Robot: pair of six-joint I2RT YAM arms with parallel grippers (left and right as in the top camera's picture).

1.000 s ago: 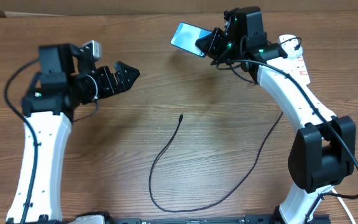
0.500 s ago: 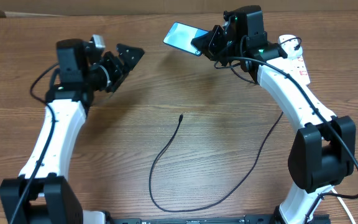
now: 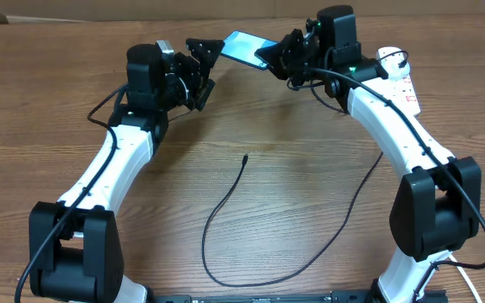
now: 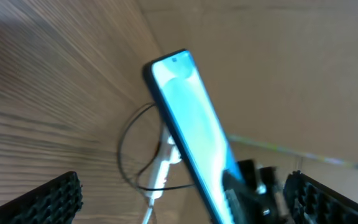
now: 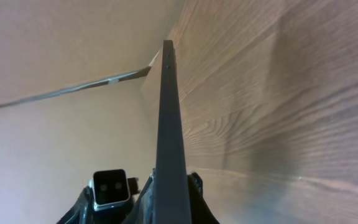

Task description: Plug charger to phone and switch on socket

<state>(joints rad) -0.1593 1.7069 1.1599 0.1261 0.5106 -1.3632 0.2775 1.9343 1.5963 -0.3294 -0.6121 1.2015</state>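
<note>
The phone [image 3: 242, 47], cyan screen up, hangs above the back of the table with my right gripper [image 3: 279, 54] shut on its right end. From the right wrist the phone [image 5: 169, 118] shows edge-on, and my right gripper [image 5: 169, 202] clamps it at the bottom. My left gripper [image 3: 210, 64] is open right at the phone's free left end. In the left wrist view the phone [image 4: 191, 124] runs diagonally ahead of my left gripper [image 4: 185, 202], touching neither finger. The charger [image 3: 226, 202] loops on the table, tip [image 3: 246, 157] free. The socket [image 3: 397, 77] lies at the back right.
A cardboard wall [image 3: 141, 8] runs along the table's back edge. A white cord [image 4: 159, 174] and a black cable loop [image 4: 124, 155] lie behind the phone. The left wrist's camera [image 5: 110, 186] shows beside the phone.
My left arm has swung right and toward the back, bringing its open gripper up to the phone's free end. The right gripper has carried the phone slightly left.
</note>
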